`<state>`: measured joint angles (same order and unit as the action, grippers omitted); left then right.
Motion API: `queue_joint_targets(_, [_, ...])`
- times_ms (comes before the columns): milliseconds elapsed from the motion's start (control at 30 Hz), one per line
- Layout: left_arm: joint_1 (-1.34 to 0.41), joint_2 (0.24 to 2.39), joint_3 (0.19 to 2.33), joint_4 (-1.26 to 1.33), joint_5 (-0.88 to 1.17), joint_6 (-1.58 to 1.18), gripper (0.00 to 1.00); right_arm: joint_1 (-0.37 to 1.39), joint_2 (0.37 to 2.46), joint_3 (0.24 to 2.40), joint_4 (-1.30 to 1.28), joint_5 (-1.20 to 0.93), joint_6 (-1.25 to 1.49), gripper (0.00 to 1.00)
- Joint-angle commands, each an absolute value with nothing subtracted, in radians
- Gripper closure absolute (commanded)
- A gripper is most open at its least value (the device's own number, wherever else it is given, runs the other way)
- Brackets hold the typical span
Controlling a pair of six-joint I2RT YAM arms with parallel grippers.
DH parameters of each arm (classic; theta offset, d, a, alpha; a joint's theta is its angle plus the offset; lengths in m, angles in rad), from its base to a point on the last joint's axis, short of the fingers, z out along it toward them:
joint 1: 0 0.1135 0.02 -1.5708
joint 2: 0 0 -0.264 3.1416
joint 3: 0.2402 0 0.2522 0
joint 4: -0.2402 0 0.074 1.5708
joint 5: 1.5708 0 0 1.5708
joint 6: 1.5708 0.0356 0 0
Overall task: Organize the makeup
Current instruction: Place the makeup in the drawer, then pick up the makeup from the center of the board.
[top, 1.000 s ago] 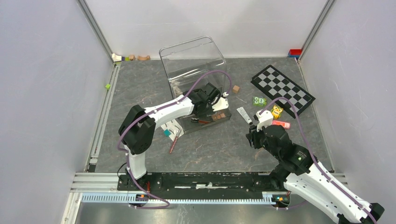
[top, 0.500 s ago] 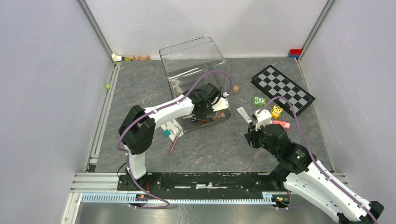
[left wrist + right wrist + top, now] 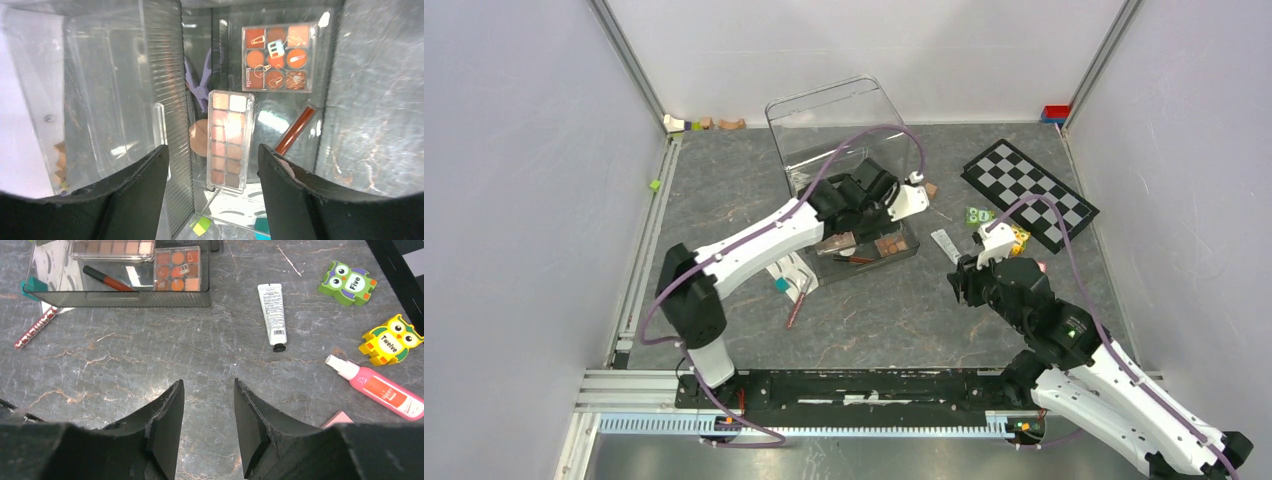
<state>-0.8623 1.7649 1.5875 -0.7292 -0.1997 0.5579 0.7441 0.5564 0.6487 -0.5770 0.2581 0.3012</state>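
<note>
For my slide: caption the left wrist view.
Open left hand over clear organizer: long palette, square palette, lilac scissors, red pencil.

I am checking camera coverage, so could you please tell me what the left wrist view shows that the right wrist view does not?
Only the left wrist: lilac scissors and a peach sponge beside the long palette. Only the right wrist: a white tube, a green owl, a yellow owl and a pink spray bottle on the table. Both: the long palette, the square palette and the reddish pencil in the clear organizer.
</note>
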Motion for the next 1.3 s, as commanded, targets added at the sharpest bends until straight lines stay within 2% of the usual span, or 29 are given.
queue_joint_targets(0, [-0.868,1.633,1.631,-0.737,-0.114,0.445,0.28,0.747,0.561,0.684,-0.569,0.345,0.338,0.52])
queue_joint_targets(167, [-0.867,1.496,1.577,-0.699,-0.082,0.352,0.25,0.746,0.611,0.695,-0.617,0.431,0.381,0.52])
queue_joint_targets(333, [-0.867,1.306,1.456,-0.618,-0.242,0.193,0.12,0.743,0.734,0.727,-0.646,0.485,0.396,0.49])
queue_joint_targets(467, [-0.859,1.16,1.381,-0.675,-0.378,-0.003,0.0,0.71,0.85,0.771,-0.653,0.486,0.382,0.46])
queue_joint_targets(633, [-0.841,1.073,1.32,-0.813,-0.383,-0.11,0.0,0.616,0.932,0.806,-0.635,0.447,0.363,0.45])
queue_joint_targets(767, [-0.83,0.988,1.209,-0.83,-0.4,-0.113,0.0,0.49,0.948,0.794,-0.626,0.382,0.374,0.45])
queue_joint_targets(900, [-0.827,0.926,1.13,-0.796,-0.397,-0.13,0.0,0.379,0.924,0.755,-0.652,0.39,0.439,0.35])
queue_joint_targets(1067, [-0.827,0.886,1.028,-0.739,-0.419,-0.184,0.0,0.204,0.877,0.688,-0.667,0.359,0.473,0.29])
queue_joint_targets(1167, [-0.827,0.863,0.956,-0.678,-0.394,-0.204,0.0,0.109,0.871,0.638,-0.649,0.312,0.493,0.11])
queue_joint_targets(1267, [-0.827,0.859,0.906,-0.629,-0.372,-0.204,0.0,0.038,0.899,0.599,-0.612,0.254,0.5,0.02])
